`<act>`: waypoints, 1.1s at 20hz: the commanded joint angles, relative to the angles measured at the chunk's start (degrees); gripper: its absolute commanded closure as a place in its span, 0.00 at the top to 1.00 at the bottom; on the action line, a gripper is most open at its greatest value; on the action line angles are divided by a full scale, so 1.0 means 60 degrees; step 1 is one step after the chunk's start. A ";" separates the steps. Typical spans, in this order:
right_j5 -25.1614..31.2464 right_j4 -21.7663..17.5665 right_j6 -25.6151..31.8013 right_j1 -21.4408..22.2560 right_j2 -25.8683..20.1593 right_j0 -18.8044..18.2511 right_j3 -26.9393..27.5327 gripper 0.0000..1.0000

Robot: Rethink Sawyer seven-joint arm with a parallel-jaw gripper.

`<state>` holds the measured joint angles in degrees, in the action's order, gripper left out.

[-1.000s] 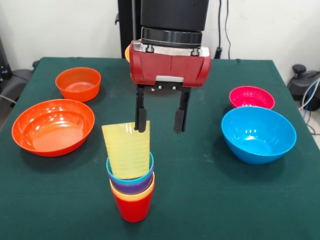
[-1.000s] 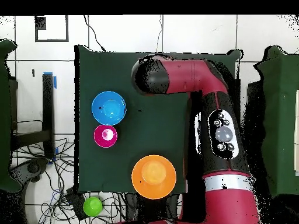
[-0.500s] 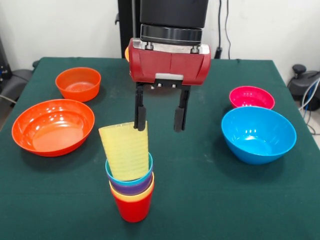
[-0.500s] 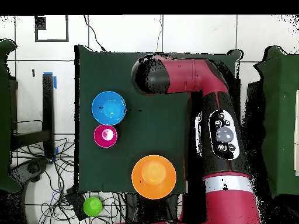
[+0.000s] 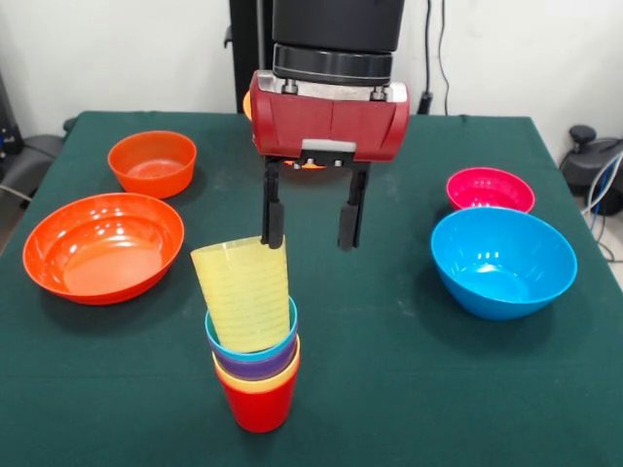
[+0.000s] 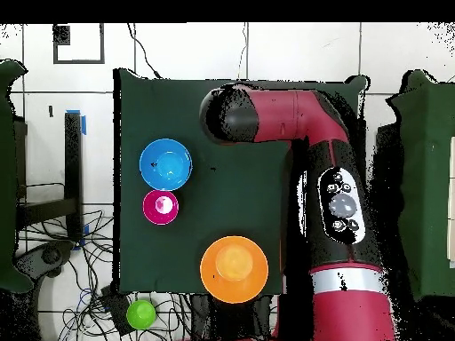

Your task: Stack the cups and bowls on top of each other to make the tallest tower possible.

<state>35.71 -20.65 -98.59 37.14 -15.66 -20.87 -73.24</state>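
The end effector (image 5: 310,230) hangs open and empty, just above the tilted pale yellow cup (image 5: 244,292) topping the tower (image 5: 255,365) at the surface's near middle. Next, probably, a bowl: the magenta bowl (image 5: 490,189) far right needs grasping.

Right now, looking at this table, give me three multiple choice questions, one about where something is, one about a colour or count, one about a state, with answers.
1. In the front view, where is the small pink bowl?
A. just behind the blue bowl
B. inside the wide orange bowl
C. on the cup stack

2. What colour is the bottom cup of the stack?
A. blue
B. red
C. purple

3. How does the top pale yellow cup sit?
A. lying on the table
B. fully nested, level
C. tilted, sticking up out of the stack

Answers: 1 A, the pink bowl sits beyond the blue bowl. 2 B, the red cup is lowest. 3 C, the pale yellow cup leans, below the open gripper.
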 commanded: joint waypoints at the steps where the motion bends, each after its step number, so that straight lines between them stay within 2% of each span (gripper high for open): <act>1: 0.1497 -0.0010 0.0532 -0.0033 -0.0165 0.0004 -0.0969 1.00; 8: 0.1602 -0.0094 0.0404 0.0245 -0.0044 -0.0019 -0.1246 1.00; 22: 0.1354 -0.0252 0.0789 0.0116 -0.0202 -0.0324 -0.1279 1.00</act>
<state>38.57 -20.65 -98.59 39.80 -15.56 -21.59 -75.47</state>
